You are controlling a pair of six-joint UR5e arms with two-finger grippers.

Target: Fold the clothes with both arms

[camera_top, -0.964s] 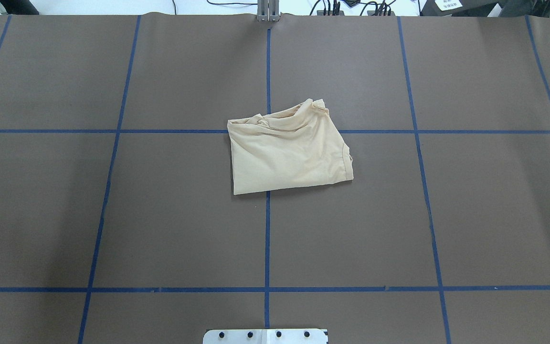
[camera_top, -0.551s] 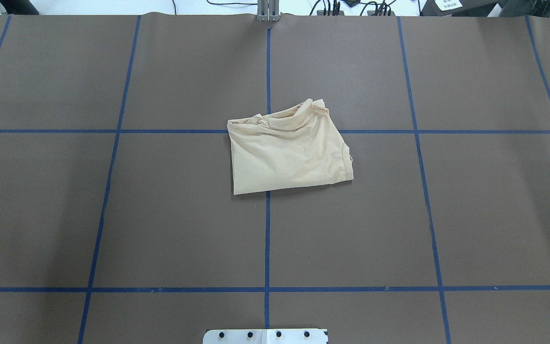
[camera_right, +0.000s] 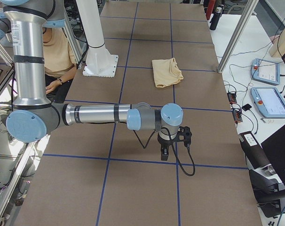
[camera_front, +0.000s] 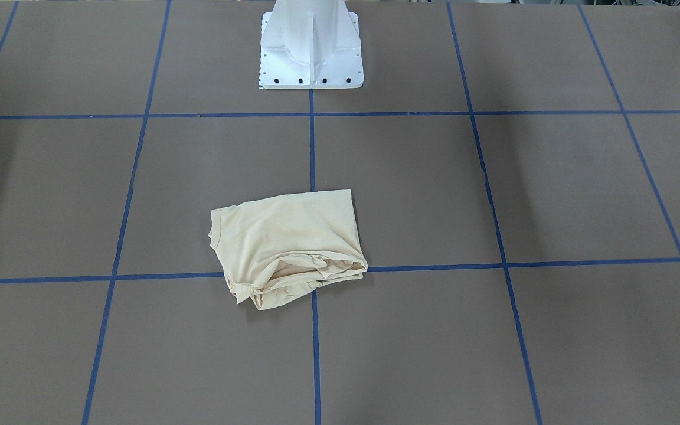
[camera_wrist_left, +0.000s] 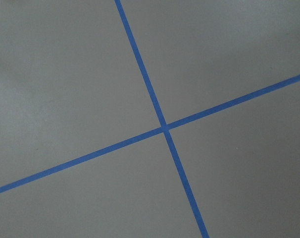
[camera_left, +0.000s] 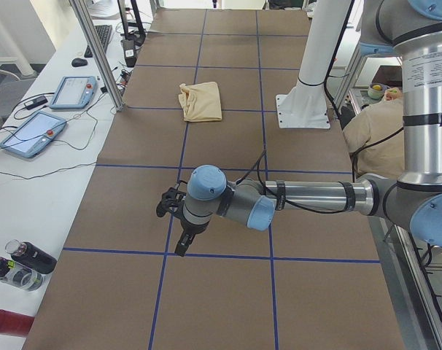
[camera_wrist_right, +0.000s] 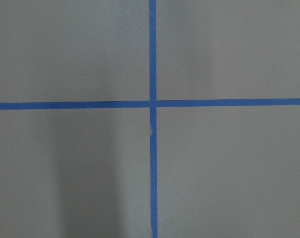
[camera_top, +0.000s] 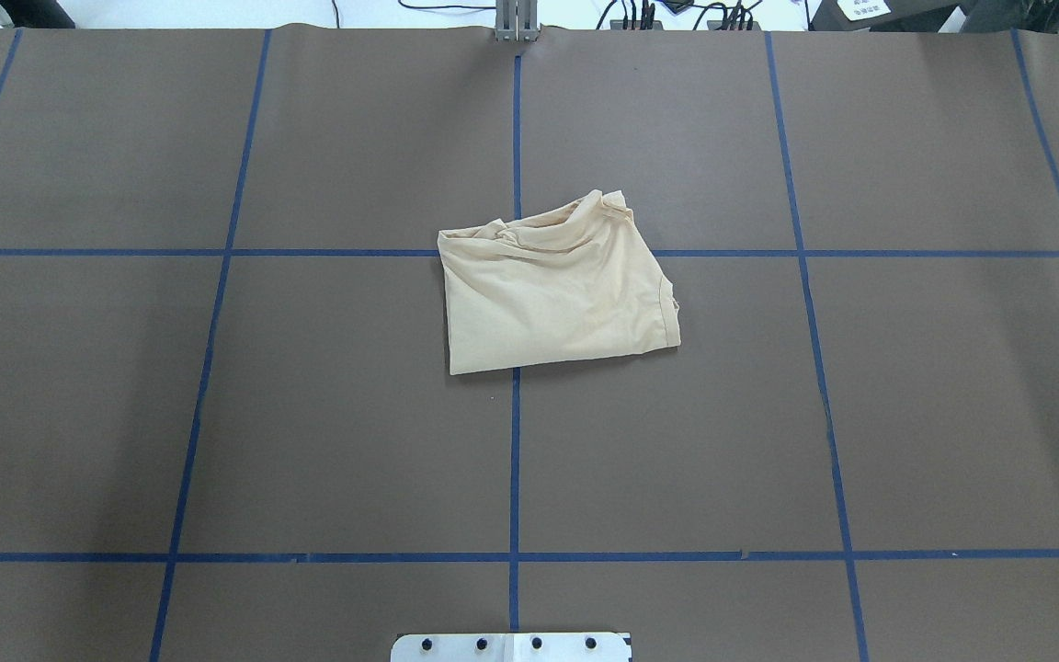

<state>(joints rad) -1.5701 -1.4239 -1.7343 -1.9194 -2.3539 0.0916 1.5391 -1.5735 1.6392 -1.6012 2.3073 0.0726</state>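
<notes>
Centrally — folded T-shirt on table

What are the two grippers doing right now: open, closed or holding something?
Left gripper: cannot be told; away from the T-shirt.
Right gripper: cannot be told; also away from it.

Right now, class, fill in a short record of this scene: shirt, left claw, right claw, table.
shirt: cream, folded into a small bundle, rumpled along its far edge, lying across the centre tape line
left claw: above the table near its left end, far from the shirt; open or shut cannot be told
right claw: above the table near its right end, far from the shirt; open or shut cannot be told
table: brown, marked in squares
</notes>
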